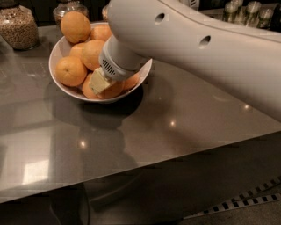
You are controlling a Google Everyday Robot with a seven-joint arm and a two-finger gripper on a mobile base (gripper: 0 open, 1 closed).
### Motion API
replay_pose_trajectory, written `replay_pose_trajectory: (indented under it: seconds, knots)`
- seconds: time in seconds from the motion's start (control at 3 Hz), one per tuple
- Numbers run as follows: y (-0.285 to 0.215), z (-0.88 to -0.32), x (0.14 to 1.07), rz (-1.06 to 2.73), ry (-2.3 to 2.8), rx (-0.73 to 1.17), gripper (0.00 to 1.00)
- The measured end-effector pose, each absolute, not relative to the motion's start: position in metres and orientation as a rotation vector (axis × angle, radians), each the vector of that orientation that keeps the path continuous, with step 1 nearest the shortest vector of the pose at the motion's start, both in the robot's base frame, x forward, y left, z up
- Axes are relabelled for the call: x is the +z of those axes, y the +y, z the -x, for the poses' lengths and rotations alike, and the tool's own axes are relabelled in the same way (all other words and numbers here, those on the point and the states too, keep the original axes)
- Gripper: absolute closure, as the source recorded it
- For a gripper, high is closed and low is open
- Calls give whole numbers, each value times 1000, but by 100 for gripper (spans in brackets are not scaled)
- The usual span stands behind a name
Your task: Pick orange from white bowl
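A wide white bowl (59, 48) stands on the grey counter at the upper left, heaped with several oranges. One orange (75, 26) sits on top of the pile and another orange (70, 71) lies at the bowl's left side. My gripper (100, 81) reaches down from the large white arm (193, 48) into the front right part of the bowl. Its pale tip rests among the oranges against a low orange (110, 90). The arm hides the back right part of the bowl and what lies there.
A glass jar of grains (17, 26) stands at the far left behind the bowl, with another jar (68, 6) behind it. Small shakers (246, 13) stand at the back right. The counter's front edge (131, 169) runs across the lower picture.
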State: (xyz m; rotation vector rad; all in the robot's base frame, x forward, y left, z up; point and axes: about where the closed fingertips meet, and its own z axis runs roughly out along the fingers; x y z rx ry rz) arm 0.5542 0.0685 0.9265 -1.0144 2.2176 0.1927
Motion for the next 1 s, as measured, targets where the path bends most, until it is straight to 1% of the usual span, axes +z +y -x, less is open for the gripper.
replay_pose_trajectory:
  seconds: [0.33,1.0]
  knots:
    - [73,-554,928,1026,2222,205,100]
    - [74,-552,948,1088,2242,206,100]
